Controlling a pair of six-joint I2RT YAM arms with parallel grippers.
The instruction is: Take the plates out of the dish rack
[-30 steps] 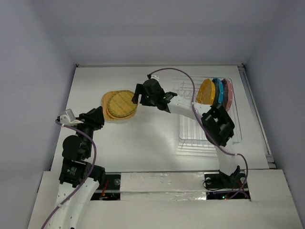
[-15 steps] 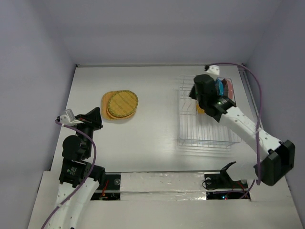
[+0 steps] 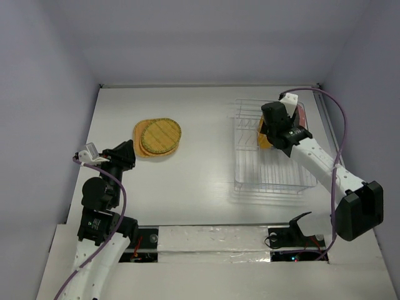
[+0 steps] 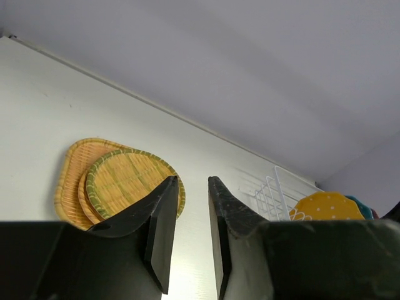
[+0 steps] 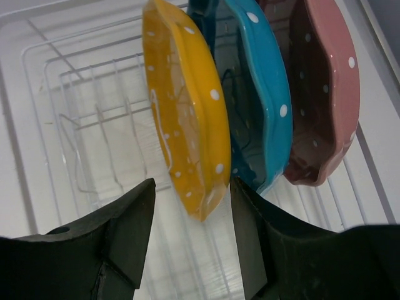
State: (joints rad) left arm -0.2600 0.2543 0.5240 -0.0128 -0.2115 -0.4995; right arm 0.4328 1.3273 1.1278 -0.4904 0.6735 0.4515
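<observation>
The clear dish rack (image 3: 269, 175) stands at the right. Three plates stand on edge in it: dotted yellow-orange (image 5: 187, 119), blue (image 5: 265, 94) and dotted pink (image 5: 322, 87). My right gripper (image 5: 190, 206) is open, one finger on each side of the yellow-orange plate's near edge, not touching it. In the top view it (image 3: 273, 128) hovers over that plate (image 3: 265, 139). The orange-tan woven plate (image 3: 142, 134) lies on the table at the left with the yellowish round woven plate (image 3: 161, 135) on it. My left gripper (image 3: 122, 156) is slightly open and empty, near them.
The left wrist view shows both woven plates (image 4: 125, 181), the rack (image 4: 269, 197) and the yellow-orange plate (image 4: 328, 206). The rack's near slots (image 5: 94, 119) hold nothing. A rail (image 3: 334, 150) runs along the table's right edge. Walls close in three sides.
My right arm swung from the woven plates across to the rack, and its open gripper has come down around the yellow-orange plate's edge. The left arm has not moved.
</observation>
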